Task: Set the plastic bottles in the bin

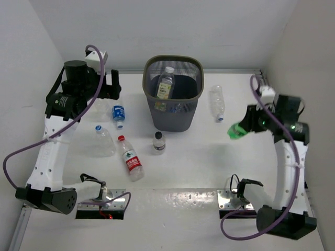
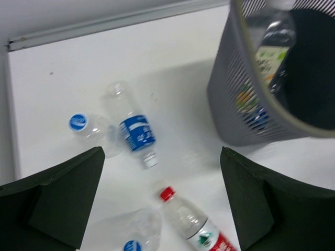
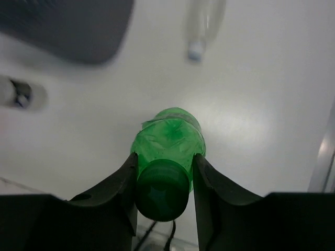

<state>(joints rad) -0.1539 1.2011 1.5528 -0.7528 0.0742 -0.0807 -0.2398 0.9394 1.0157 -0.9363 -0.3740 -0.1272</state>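
Note:
The dark mesh bin (image 1: 172, 119) stands at the back centre, with a yellow-green-labelled bottle (image 1: 165, 83) upright inside it. My right gripper (image 3: 163, 167) is shut on the all-green bottle (image 3: 170, 133) just below its cap and holds it above the table right of the bin (image 3: 68, 26). My left gripper (image 2: 162, 154) hangs open over the bottles left of the bin (image 2: 235, 104), with nothing between its fingers. Below it lie a blue-labelled bottle (image 2: 133, 128), a red-capped bottle (image 2: 191, 222) and a clear blue-capped bottle (image 2: 133, 235).
A small black-capped bottle (image 1: 159, 143) stands in front of the bin. A clear bottle (image 1: 218, 102) lies to the bin's right, beyond the held green bottle (image 1: 238, 129). White walls close in the table on the left, back and right.

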